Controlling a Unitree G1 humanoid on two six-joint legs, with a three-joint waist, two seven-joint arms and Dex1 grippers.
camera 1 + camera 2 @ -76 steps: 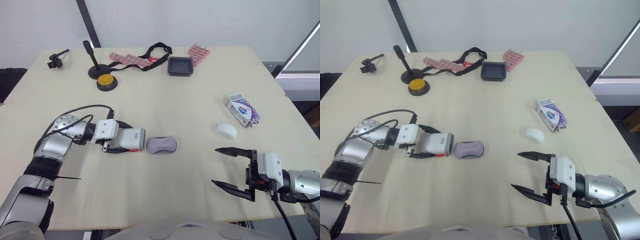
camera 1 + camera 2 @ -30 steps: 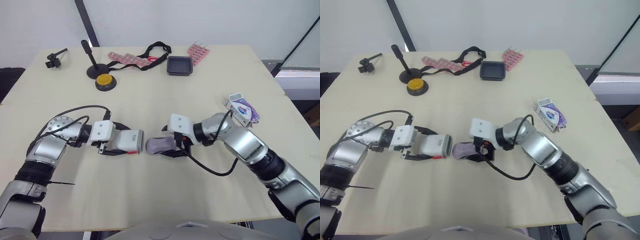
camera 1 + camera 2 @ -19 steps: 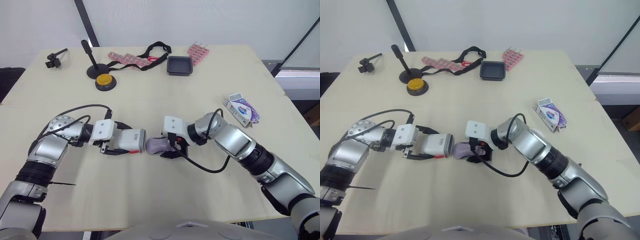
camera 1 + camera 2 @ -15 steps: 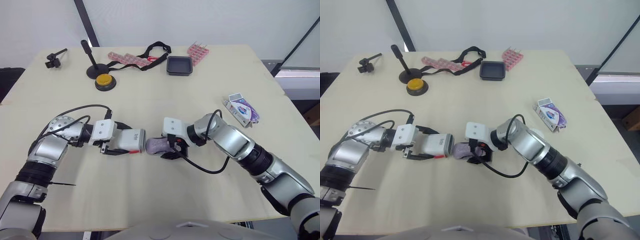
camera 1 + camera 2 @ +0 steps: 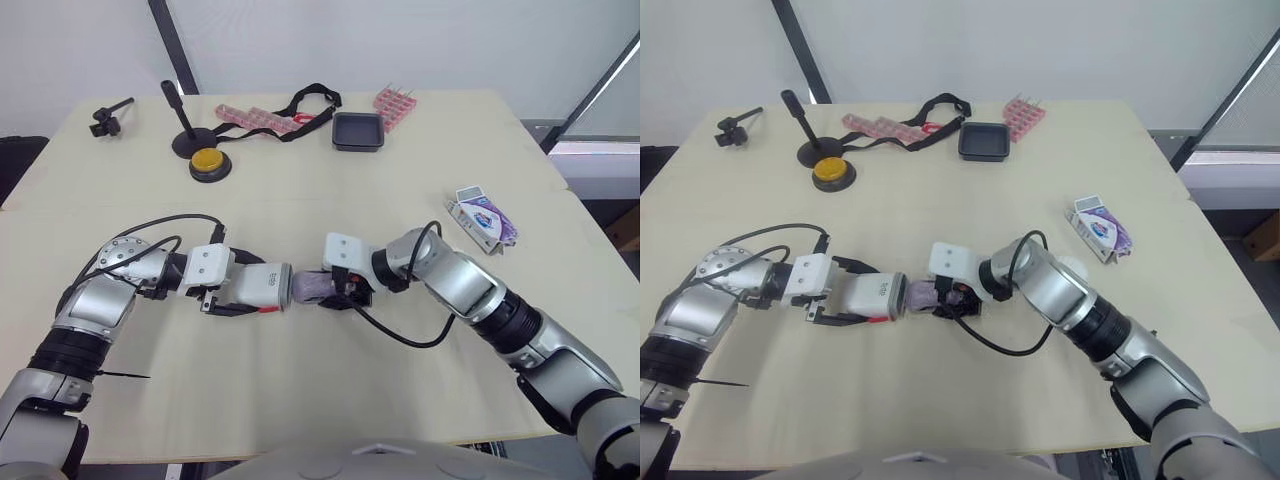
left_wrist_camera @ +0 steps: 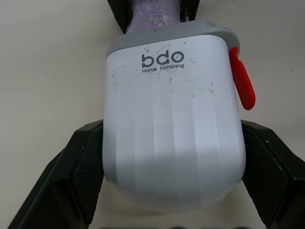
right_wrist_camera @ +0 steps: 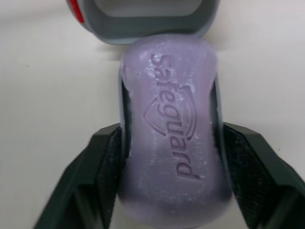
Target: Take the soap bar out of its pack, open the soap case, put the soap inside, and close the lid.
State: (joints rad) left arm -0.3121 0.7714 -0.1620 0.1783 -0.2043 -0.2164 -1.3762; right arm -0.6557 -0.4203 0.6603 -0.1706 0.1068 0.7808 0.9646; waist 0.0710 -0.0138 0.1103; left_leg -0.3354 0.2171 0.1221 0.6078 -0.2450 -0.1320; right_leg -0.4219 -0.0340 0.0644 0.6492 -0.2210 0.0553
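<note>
The left claw (image 5: 255, 289) pinches the white case (image 6: 174, 124) by its two sides. The grey open mouth of the case points forward, away from this claw. The right claw (image 5: 952, 297) pinches the grey tray that holds the purple soap (image 7: 171, 124), one finger on each long side. The front end of the soap touches the mouth of the case, just ahead of the right claw. How deep it sits I cannot tell. The pack (image 5: 482, 217) lies on the table (image 5: 300, 180), well apart behind the right claw.
</note>
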